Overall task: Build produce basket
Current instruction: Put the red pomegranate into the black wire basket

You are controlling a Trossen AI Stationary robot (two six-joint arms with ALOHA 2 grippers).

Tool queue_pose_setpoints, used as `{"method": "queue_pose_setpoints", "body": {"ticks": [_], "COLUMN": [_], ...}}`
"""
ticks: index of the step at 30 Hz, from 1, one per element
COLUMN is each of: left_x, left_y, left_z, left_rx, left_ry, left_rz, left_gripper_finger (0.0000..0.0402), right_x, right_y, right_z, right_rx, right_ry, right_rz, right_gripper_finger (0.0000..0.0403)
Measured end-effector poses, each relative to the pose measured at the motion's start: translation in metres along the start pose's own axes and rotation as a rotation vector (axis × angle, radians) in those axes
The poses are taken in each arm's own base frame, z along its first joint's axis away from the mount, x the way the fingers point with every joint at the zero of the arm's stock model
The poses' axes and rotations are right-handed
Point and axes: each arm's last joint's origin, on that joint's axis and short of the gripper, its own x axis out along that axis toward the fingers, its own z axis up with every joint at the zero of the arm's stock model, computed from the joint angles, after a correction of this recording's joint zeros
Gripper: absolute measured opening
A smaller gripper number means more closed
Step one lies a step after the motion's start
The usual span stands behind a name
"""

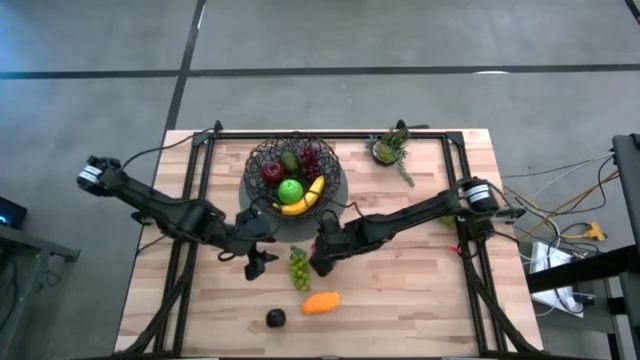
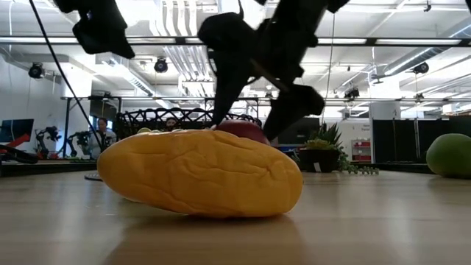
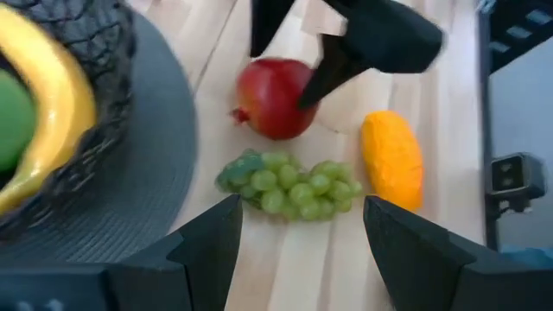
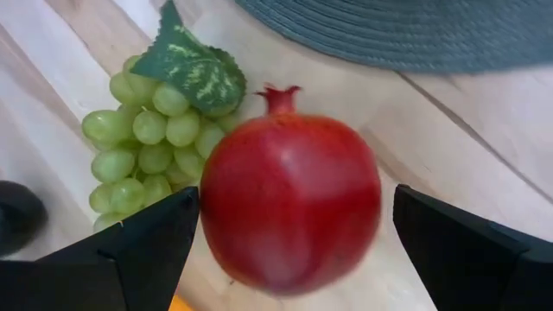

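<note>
The dark wire basket (image 1: 293, 172) sits on a grey round disc and holds a red apple, a green apple, a banana and dark grapes. On the table in front of it lie green grapes (image 1: 299, 268), an orange fruit (image 1: 320, 302) and a dark avocado (image 1: 276, 318). My right gripper (image 4: 294, 250) is open, with its fingers on either side of a red pomegranate (image 4: 289, 203) that rests on the table. In the high view the gripper (image 1: 322, 257) hides this fruit. My left gripper (image 3: 302, 238) is open just left of the grapes (image 3: 289, 183) and points at them. My right gripper straddles the red pomegranate (image 3: 275, 97) from above, slanting down. One finger (image 4: 151, 246) lies right beside its side and the other (image 4: 467, 255) stands a little off. I cannot tell whether either finger touches it. The fruit's underside rests on the table.
A small potted plant (image 1: 390, 148) stands at the far right of the table. A green fruit (image 2: 450, 154) lies toward the right edge under the right arm. Black frame rails run along the table's left, right and far sides. Bare wood lies near the front edge.
</note>
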Motion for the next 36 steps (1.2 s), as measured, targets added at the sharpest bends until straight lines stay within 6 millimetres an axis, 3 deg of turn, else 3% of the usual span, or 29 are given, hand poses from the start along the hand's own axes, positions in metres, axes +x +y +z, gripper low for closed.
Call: {"method": "queue_pose_setpoints", "body": {"ticks": [12,17,23,28,32,36], "left_x": [-0.01,-0.016,-0.032,-0.046,-0.058,-0.069], "left_y": [0.018,0.022,0.026,0.027,0.023,0.016], "left_z": [-0.018,-0.02,-0.017,-0.013,-0.004,0.007], "left_rx": [-0.021,-0.042,-0.046,-0.006,0.102,0.29], "left_ry": [-0.016,-0.032,-0.095,-0.184,-0.308,-0.453], "left_rz": [0.007,-0.006,-0.032,-0.065,-0.145,-0.244], "left_gripper_finger": [0.0226,0.0226,0.0226,0.0226,0.0226,0.0226], "right_x": [0.041,0.04,0.007,-0.039,-0.065,-0.105], "right_y": [0.02,0.021,0.023,0.029,0.036,0.05], "right_z": [0.009,0.009,0.001,0.0,0.006,0.023], "right_rx": [-0.161,-0.172,-0.211,-0.221,-0.235,-0.267], "right_ry": [0.062,0.064,0.044,-0.055,-0.186,-0.397], "right_rz": [-0.089,-0.09,-0.127,-0.028,0.114,0.369], "right_gripper_finger": [0.0365,0.0325,0.0306,0.0306,0.0306,0.0306]}}
